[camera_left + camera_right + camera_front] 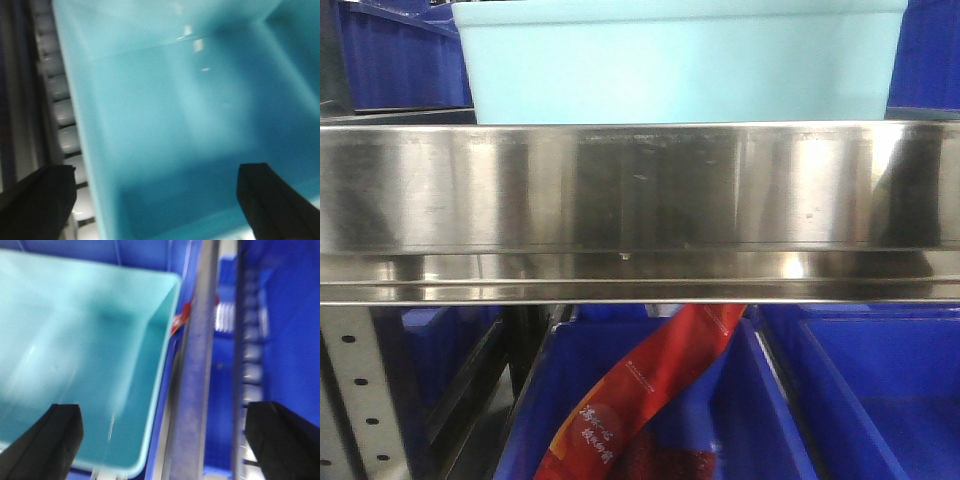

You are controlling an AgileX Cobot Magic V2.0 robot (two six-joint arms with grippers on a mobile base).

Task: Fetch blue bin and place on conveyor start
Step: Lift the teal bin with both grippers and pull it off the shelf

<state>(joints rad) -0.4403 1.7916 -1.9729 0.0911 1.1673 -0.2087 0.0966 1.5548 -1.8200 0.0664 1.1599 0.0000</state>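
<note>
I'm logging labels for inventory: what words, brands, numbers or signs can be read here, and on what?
On the red packet in the lower dark blue bin: yellow characters and a fine white line, both too blurred to read.
On the blue bin and the steel shelf rail: no markings visible.
Wrist views: no text.

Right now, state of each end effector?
Left end effector: open, astride a blue bin wall, holding nothing.
Right end effector: open, astride a blue bin wall, holding nothing.
</note>
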